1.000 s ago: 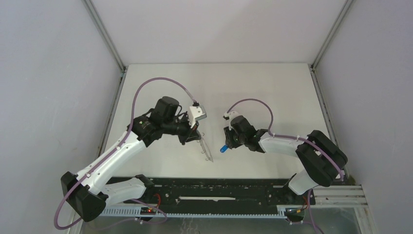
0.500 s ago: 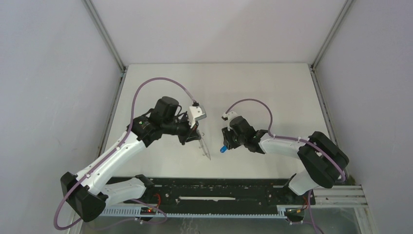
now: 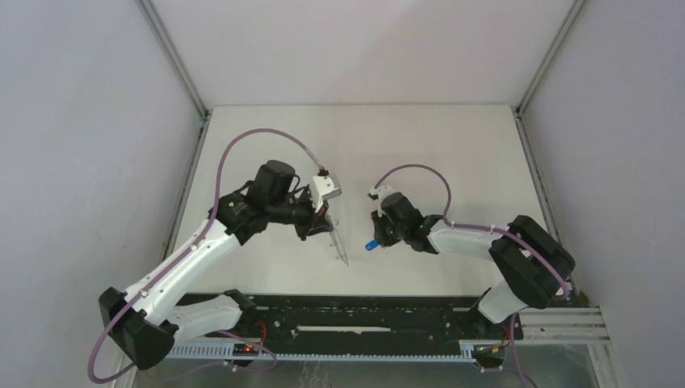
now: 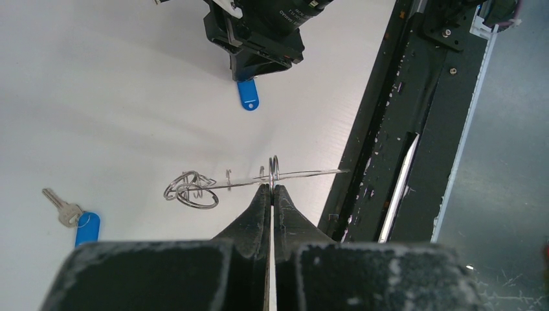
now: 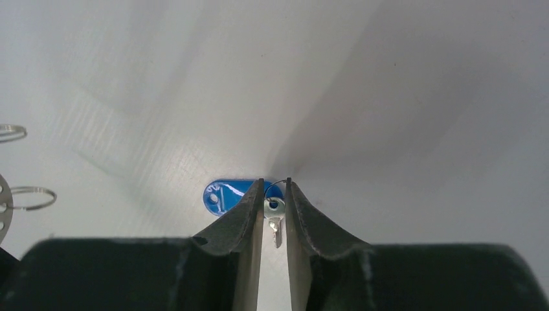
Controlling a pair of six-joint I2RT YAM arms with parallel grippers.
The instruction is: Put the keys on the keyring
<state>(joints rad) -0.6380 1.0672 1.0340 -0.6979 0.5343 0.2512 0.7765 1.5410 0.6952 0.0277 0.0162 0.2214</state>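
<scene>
My left gripper (image 3: 327, 229) (image 4: 272, 186) is shut on the keyring (image 3: 342, 250), a thin grey hoop seen edge-on (image 4: 304, 172), with small wire loops (image 4: 191, 189) bunched at its far end. It is held above the table. My right gripper (image 3: 378, 236) (image 5: 275, 183) is closing on the small wire ring of a key (image 5: 276, 223), which lies between the fingers. Its dark blue tag (image 5: 226, 194) (image 3: 371, 244) (image 4: 248, 95) sticks out to the side. The second key (image 4: 61, 206) with a lighter blue tag (image 4: 87, 228) lies on the table; in the top view it is hidden.
A black rail (image 3: 363, 311) (image 4: 388, 129) runs along the table's near edge, close to the hoop's near end. Grey walls close in the white table (image 3: 452, 153) on three sides. Two wire loops (image 5: 29, 197) show at the right wrist view's left edge.
My right gripper has closed further on the key with the blue tag. The left gripper and the keyring have barely moved.
</scene>
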